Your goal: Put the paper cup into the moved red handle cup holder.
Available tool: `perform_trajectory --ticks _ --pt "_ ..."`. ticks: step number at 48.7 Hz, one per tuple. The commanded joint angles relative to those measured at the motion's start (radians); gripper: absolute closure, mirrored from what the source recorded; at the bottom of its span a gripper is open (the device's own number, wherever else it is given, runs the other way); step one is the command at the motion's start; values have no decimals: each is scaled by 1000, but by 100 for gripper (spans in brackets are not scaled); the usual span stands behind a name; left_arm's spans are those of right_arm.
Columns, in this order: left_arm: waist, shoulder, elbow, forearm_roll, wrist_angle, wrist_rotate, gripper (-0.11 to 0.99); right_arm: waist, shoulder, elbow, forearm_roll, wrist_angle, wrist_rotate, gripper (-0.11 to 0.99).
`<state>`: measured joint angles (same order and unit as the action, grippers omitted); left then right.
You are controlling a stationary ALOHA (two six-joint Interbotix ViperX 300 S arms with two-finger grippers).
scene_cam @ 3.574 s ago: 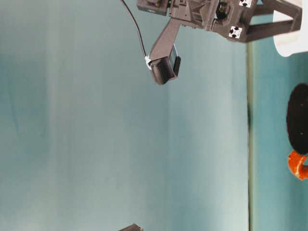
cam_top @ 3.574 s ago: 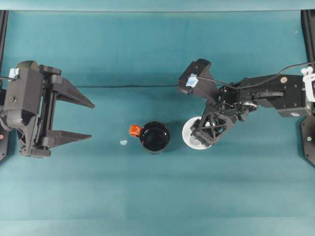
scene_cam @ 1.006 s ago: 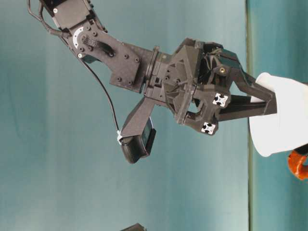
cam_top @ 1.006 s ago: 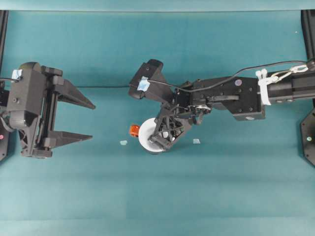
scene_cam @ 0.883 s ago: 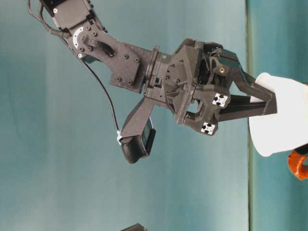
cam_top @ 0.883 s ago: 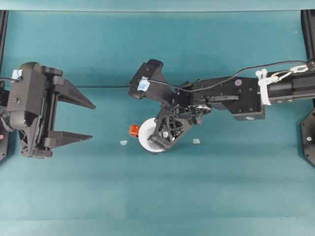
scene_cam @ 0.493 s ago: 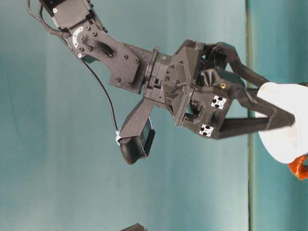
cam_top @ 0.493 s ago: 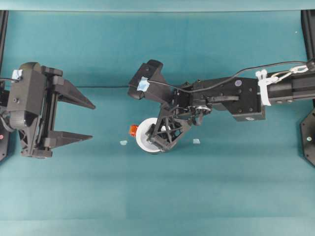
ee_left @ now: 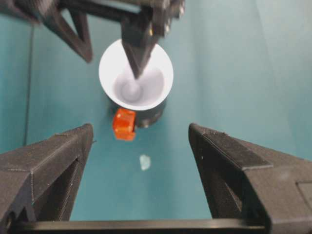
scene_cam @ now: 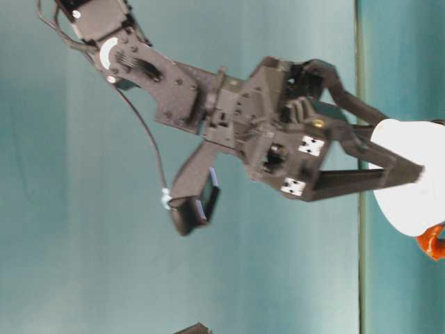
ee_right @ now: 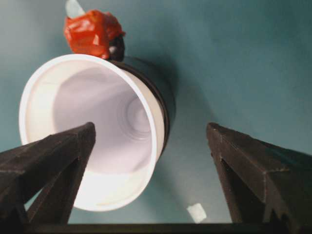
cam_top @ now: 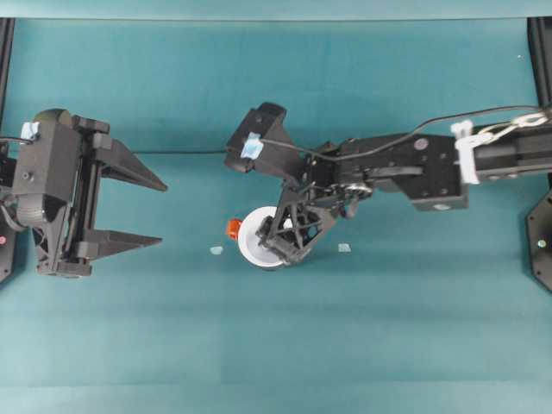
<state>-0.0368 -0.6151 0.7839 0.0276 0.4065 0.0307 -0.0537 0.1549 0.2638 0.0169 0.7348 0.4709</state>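
Overhead view had the cup (cam_top: 259,239) sitting inside the holder (cam_top: 274,263), whose orange-red handle (cam_top: 233,228) stuck out on the side facing the left gripper (cam_top: 142,210). From the left wrist view, the cup's white rim (ee_left: 136,73) sat above a dark band of holder wall (ee_left: 152,113), with the handle (ee_left: 124,124) just below it, so the cup looked seated, not hovering. The right wrist view agreed: the cup (ee_right: 92,131) was nested in the black holder (ee_right: 163,97), leaning a little, with the handle (ee_right: 92,31) touching the holder's far side.

The right gripper (cam_top: 280,239) hung over the cup with its jaws spread wide. In the right wrist view one finger (ee_right: 46,161) crossed in front of the cup's rim and the other (ee_right: 253,170) stood well clear of the holder, so nothing was clamped. The left gripper lay well apart from the holder, jaws apart and empty.

Judging by this, the placing was done and the release made. What remained was for the right arm to lift away from the cup without catching its rim. A small pale scrap (cam_top: 216,250) lay near the handle, and another (cam_top: 344,247) on the holder's opposite side.
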Motion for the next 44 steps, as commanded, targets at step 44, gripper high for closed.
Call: perform_trajectory --ticks 44 --pt "-3 -17 -2 2 0 -5 0 37 -535 304 -60 -209 -40 8"
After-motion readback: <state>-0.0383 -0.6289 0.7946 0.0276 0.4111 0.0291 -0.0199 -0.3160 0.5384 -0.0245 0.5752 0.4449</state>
